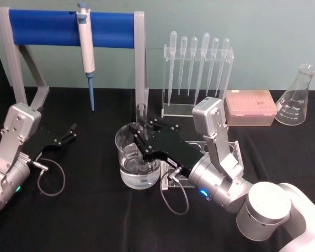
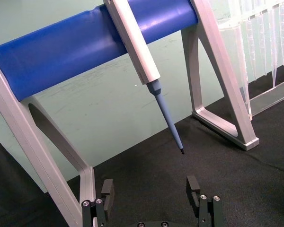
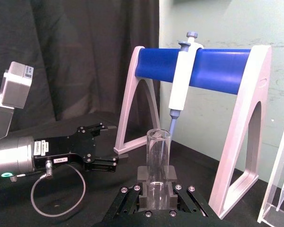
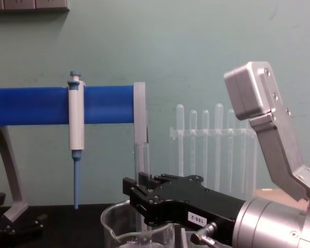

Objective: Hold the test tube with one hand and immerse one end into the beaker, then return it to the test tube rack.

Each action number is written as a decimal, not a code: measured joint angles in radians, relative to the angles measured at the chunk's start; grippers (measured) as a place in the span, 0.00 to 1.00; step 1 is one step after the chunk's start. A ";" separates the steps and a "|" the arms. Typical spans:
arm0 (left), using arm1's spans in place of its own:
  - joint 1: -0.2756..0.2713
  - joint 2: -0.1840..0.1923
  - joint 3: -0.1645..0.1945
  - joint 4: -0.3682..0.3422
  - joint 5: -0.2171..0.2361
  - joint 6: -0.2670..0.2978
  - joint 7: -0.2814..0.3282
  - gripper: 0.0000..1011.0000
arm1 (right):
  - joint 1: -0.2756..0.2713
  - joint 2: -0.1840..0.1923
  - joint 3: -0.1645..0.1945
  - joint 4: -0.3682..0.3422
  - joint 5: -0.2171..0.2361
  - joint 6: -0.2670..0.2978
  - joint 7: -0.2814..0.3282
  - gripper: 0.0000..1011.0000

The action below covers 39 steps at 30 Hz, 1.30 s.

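Right now my right jaws are closed on the long clear glass test tube (image 1: 142,116). They pinch it partway down its length between both black fingers (image 3: 142,176), so it stands upright with its open rim on top. Its rounded lower end is down inside the wide clear glass beaker (image 1: 121,143), which stands on the black desk (image 1: 94,215) in front of me and holds some clear liquid. The tube's bottom appears to reach into that liquid, though I cannot tell whether it touches the glass floor. In the chest view the tube rises out of the beaker, just behind its flared rim.

The grey test tube rack (image 1: 201,147) lies just right of the beaker, largely hidden under my right arm. My left jaws rest low at the left side of the desk, well apart from the beaker, spread wide with nothing between them.

Behind the beaker stands a metal stand with grey legs and a blue bar (image 1: 42,23), and a white and blue micropipette (image 1: 86,47) hangs from that bar, tip down. Farther right at the back are a clear plastic rack of bulb-topped pipettes (image 1: 197,68), a pink box of tips (image 1: 249,105) and a clear conical glass flask (image 1: 296,100).
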 joint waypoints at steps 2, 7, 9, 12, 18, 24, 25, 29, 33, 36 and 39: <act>0.000 0.000 0.000 0.000 0.000 0.000 0.000 0.99 | 0.000 0.000 0.000 0.000 0.000 0.000 0.000 0.22; 0.000 0.000 0.000 0.000 0.000 0.000 0.000 0.99 | 0.001 0.001 -0.001 -0.001 0.000 0.000 0.000 0.22; 0.000 0.000 0.000 0.000 0.000 0.000 0.000 0.99 | 0.001 0.001 -0.001 -0.001 0.000 0.001 0.000 0.22; 0.000 0.000 0.000 0.000 0.000 0.000 0.000 0.99 | 0.001 0.001 -0.002 -0.001 0.001 0.001 -0.001 0.22; 0.000 0.000 0.000 0.000 0.000 0.000 0.000 0.99 | 0.002 0.002 -0.002 -0.001 0.001 0.001 -0.001 0.22; 0.000 0.000 0.000 0.000 0.000 0.000 0.000 0.99 | 0.002 0.002 -0.002 -0.001 0.001 0.001 -0.001 0.22; 0.000 0.000 0.000 0.000 0.000 0.000 0.000 0.99 | 0.002 0.002 -0.002 -0.001 0.001 0.001 -0.001 0.22; 0.000 0.000 0.000 0.000 0.000 0.000 0.000 0.99 | 0.002 0.002 -0.002 -0.001 0.001 0.001 -0.001 0.22; 0.000 0.000 0.000 0.000 0.000 0.000 0.000 0.99 | 0.002 0.002 -0.002 -0.001 0.001 0.001 -0.001 0.22; 0.000 0.000 0.000 0.000 0.000 0.000 0.000 0.99 | 0.002 0.002 -0.002 -0.001 0.001 0.001 -0.001 0.22; 0.000 0.000 0.000 0.000 0.000 0.000 0.000 0.99 | 0.002 0.002 -0.002 -0.001 0.001 0.001 -0.002 0.22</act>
